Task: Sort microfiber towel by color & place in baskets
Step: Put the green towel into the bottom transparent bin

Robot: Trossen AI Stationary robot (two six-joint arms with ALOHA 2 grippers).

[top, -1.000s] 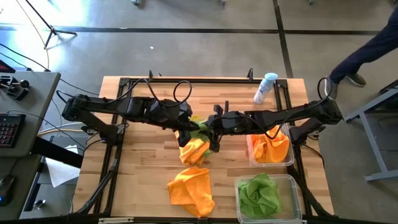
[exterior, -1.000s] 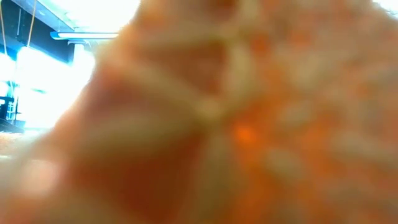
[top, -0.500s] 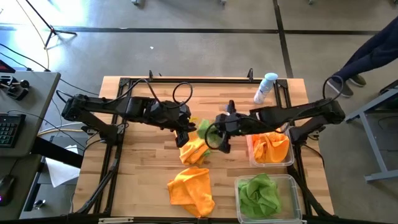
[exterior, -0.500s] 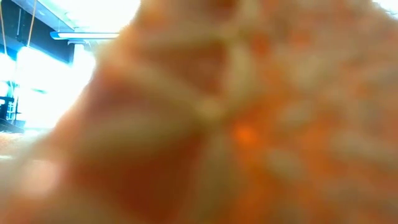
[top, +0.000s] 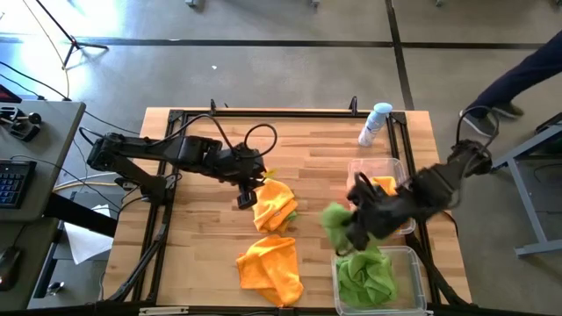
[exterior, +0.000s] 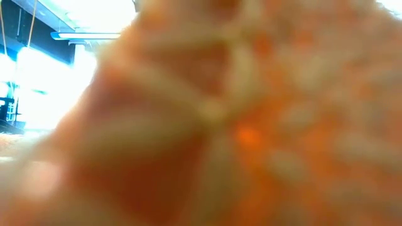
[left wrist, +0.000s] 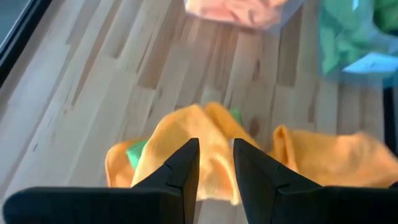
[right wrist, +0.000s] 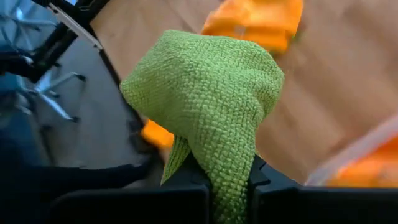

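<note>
My right gripper is shut on a lime green towel, just left of the near basket, which holds green towels. The far basket holds orange towels. My left gripper hovers over a crumpled orange towel in the middle of the table. Its fingers are a narrow gap apart and touch nothing. A bit of green shows under that towel. Another orange towel lies by the near edge. An orange cloth right at the lens fills the low view. My right gripper pinches a bunched part of the green towel between its two fingers, several layers together. The fingers come slanting from the table's right. The towel stands out past the fingertips as a wad, lifted clear of the table.
A white-and-blue spray bottle lies at the far right of the table. A black frame runs along the table's edges. A person's leg and shoe show on the floor beyond the right edge. Bare wood lies to the left.
My right gripper has pulled the green towel off the orange pile in the middle and carried it toward the right and near edges, up to the near basket. The orange towel has stayed on the table. My left gripper has drawn back a little toward the left edge.
</note>
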